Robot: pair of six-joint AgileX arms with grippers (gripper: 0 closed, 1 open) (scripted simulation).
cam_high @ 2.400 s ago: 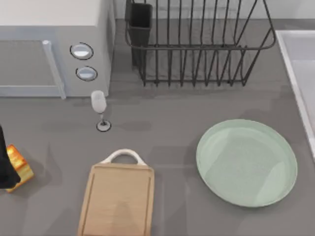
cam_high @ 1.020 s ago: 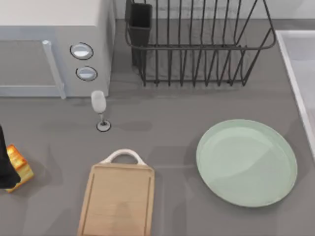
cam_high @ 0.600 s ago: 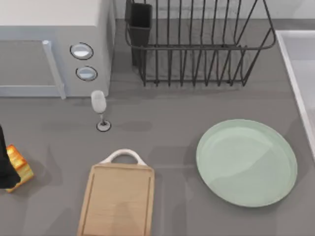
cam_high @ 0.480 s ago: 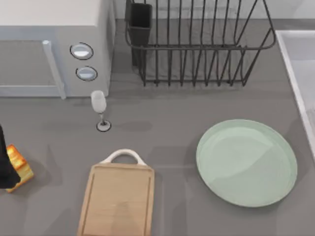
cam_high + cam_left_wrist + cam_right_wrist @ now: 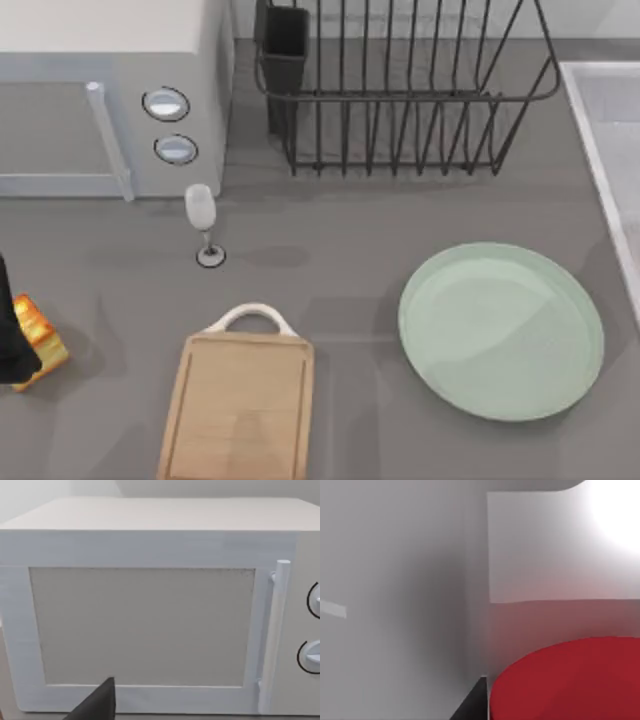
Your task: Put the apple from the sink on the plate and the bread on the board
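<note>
The plate (image 5: pixel 501 331) is a round, pale mint-green dish with a shallow raised rim, lying bare on the matte grey table (image 5: pixel 350 270) towards the right. The board (image 5: pixel 238 405) is light wood, rectangular, its long axis running up and down the top view, with a white arched handle pointing towards the microwave (image 5: pixel 110 95). The bread (image 5: pixel 38 338), a small golden-orange block with pale sides, sits at the table's left edge, tilted, touching the dark left gripper (image 5: pixel 8 335); whether those fingers clamp it, I cannot tell. A wine glass (image 5: pixel 202 215) stands upright between microwave and board, and a black wire rack (image 5: pixel 400 90) sits at the back.

The sink (image 5: pixel 600 120), with its pale raised rim, is at the right edge. The right wrist view looks inside it: smooth grey-white walls and the glossy red apple (image 5: pixel 570 680) very close, just beside a dark fingertip (image 5: pixel 475 702) of the right gripper; its grip cannot be judged. The left wrist view faces the white microwave door and bar handle.
</note>
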